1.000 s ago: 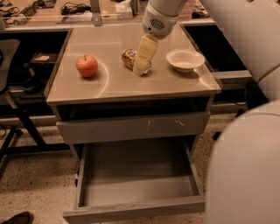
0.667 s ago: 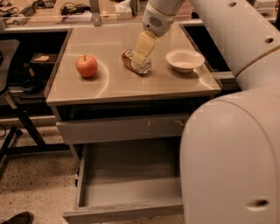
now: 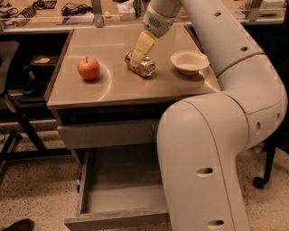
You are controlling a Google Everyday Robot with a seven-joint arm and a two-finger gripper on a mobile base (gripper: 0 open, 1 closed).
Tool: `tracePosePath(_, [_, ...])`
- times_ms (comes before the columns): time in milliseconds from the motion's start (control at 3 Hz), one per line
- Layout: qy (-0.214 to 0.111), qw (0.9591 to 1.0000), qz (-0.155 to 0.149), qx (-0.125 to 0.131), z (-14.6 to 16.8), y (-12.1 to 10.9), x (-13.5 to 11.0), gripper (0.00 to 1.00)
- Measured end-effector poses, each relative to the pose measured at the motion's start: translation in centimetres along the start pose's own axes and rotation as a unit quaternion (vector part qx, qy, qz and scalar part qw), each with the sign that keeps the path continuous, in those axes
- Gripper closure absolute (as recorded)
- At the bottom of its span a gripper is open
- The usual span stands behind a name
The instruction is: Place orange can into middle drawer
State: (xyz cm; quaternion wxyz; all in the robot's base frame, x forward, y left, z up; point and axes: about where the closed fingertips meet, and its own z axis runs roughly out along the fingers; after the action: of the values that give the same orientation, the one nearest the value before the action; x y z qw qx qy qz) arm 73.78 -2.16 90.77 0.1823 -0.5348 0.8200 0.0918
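Note:
The orange can (image 3: 143, 67) lies on its side on the tabletop (image 3: 117, 85), between a red apple and a white bowl. My gripper (image 3: 137, 57) comes down from the upper right, and its cream tip hovers above the can. The middle drawer (image 3: 118, 182) is pulled open below the table. Its grey tray shows nothing inside, and my arm hides its right part. Above it is a closed grey drawer front (image 3: 106, 133).
A red apple (image 3: 88, 68) sits on the left of the tabletop. A white bowl (image 3: 189, 61) sits on the right. My large white arm (image 3: 212, 149) fills the right foreground. Dark chair legs (image 3: 18, 131) stand at the left, and cables lie on the far counter (image 3: 72, 8).
My arm's elbow has swung into the right foreground and now covers the drawer's right side. The gripper has shifted slightly left above the can. The can and the apple stay in place.

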Motion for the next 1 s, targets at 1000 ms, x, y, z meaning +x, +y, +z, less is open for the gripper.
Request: tracePosePath(1000, [0.008, 0.9996, 0.026, -0.009, 4.4, -1.4, -1.8, 0.0])
